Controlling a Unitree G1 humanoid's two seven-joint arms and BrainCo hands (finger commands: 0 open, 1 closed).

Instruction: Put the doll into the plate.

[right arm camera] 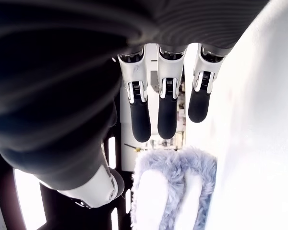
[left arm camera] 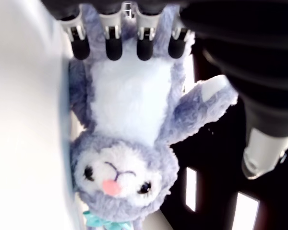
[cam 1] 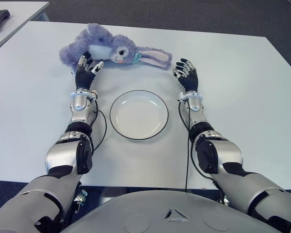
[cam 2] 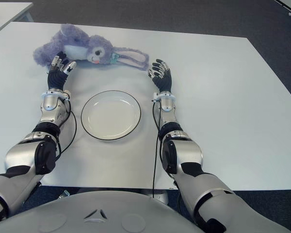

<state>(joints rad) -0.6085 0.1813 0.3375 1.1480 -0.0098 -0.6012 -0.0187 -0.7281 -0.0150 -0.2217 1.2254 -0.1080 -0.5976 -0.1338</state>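
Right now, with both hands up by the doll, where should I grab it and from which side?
Probably the body, with the left hand closing from the near side. The doll lies on its side across the table beyond the plate; its plump body sits right before those open fingers. The right hand faces only the thin floppy ears.

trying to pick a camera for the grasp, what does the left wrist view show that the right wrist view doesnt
Only the left wrist view shows the doll's face and white belly, beyond the open left hand. Only the right wrist view shows the tips of its long ears, ahead of the open right hand. Both show the same purple doll and the white table; neither shows the plate.
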